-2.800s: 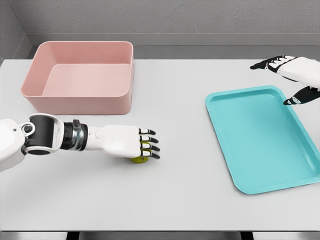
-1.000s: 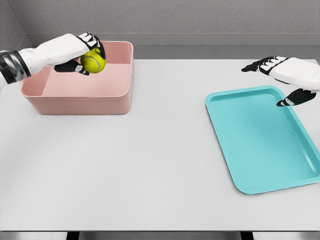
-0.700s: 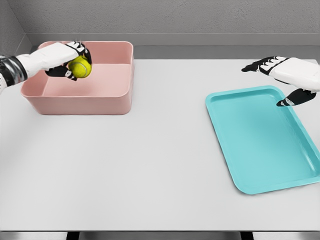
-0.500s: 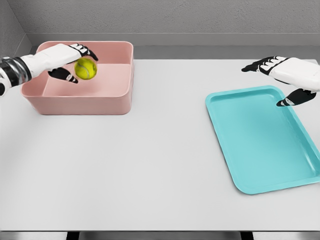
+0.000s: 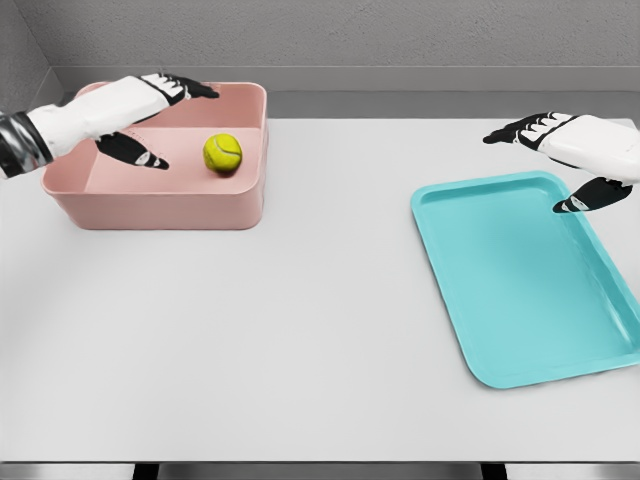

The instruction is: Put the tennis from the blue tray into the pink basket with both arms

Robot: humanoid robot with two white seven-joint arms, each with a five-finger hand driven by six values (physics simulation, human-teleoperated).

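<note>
**Yellow ball dropped, now in basket**

Yellow-green ball (image 5: pixel 222 153) has left the left robot hand (image 5: pixel 140 110) since half a second ago, when it was just beside the fingers in mid-air. Now it sits low inside the pink basket (image 5: pixel 160 205), toward the right wall, apart from the hand. It looks at or near the basket floor; whether it has fully settled cannot be told. Judged from this, the placing step is done and the task looks essentially complete, leaving only arm retreat.

Left robot hand hovers over the basket's left half, fingers spread and straight, thumb pointing down-right, holding nothing. Its forearm comes in from the left edge over the basket's rim.

Right robot hand (image 5: pixel 575 150) hangs over the far right corner of the blue tray (image 5: pixel 500 290), unchanged from the last few views, fingers extended and loose, holding nothing. Tray holds nothing. Tray and basket sit well apart on the white bench (image 5: pixel 320 330).
</note>
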